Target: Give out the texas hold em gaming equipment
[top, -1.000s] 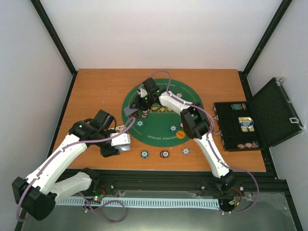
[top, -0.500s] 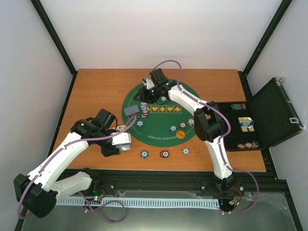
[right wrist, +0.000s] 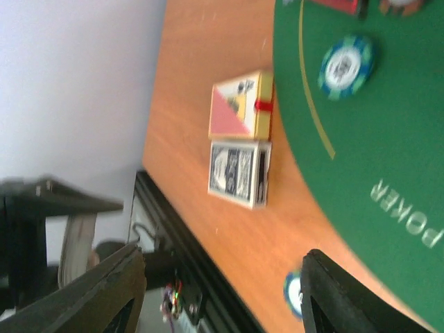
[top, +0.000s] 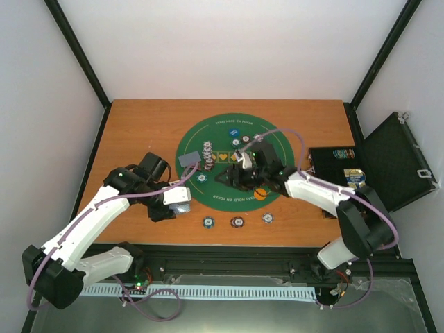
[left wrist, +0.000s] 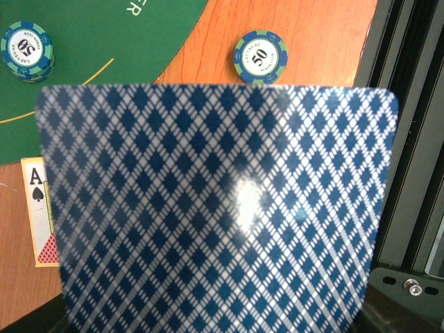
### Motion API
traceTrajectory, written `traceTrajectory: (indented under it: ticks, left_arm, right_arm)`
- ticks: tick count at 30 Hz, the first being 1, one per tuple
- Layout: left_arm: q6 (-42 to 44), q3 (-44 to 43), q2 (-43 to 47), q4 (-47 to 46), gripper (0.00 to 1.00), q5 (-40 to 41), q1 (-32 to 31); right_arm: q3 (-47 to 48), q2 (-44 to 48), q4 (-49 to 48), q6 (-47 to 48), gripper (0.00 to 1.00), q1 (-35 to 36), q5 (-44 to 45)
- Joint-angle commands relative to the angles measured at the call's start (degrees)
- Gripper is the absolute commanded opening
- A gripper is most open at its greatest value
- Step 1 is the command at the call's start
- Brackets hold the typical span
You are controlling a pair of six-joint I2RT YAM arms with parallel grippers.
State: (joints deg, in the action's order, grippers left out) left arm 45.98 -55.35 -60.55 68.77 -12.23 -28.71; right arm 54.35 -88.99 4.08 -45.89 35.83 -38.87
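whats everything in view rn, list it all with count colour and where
held deck of cards: 1, blue diamond back, in left gripper
grey card: 1 or a small pile, grey, left part of mat
row chips: 3, teal, brown, grey-white, on wood near front edge
mat chips: a stack plus a few singles, mixed colours, on mat
orange disc: 1, orange, near edge of mat
card boxes: 2, red-yellow and dark blue, on wood beside mat
mat: 1, green, round, mid table
case: 1, black, open, right side, chips and a deck inside
table: 1, wood
left gripper: shut on held deck, left of mat
right gripper: open, empty, over mat
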Motion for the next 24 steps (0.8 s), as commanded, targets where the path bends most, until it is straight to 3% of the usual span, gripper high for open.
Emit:
traceTrajectory:
  ticks: [1,6,15,24]
  left_arm:
    - [-1.4,-3.0,-0.6,-0.5,0.27,-1.3,-0.2]
    - [-1.7,-3.6,-1.1,-0.3,0.27,-1.5,-0.2]
    - [-2.8,-6.0,-2.0,0.6,0.27,-3.7,-0.2]
    - [-2.7,-6.4,-2.2,0.7,0.27,-4.2,-0.2]
  right_arm:
    - [-9.9,8.5,-15.7,-9.3,0.63,4.1,-0.6]
    - [-14.6,12.3,-20.8,-13.4,0.67,8.9,1.0]
    - [-13.7,7.2,-31.0,-17.9,0.72,13.7,-0.8]
    - [-12.6,4.3,-35.2,-20.8,0.72,15.6,-0.4]
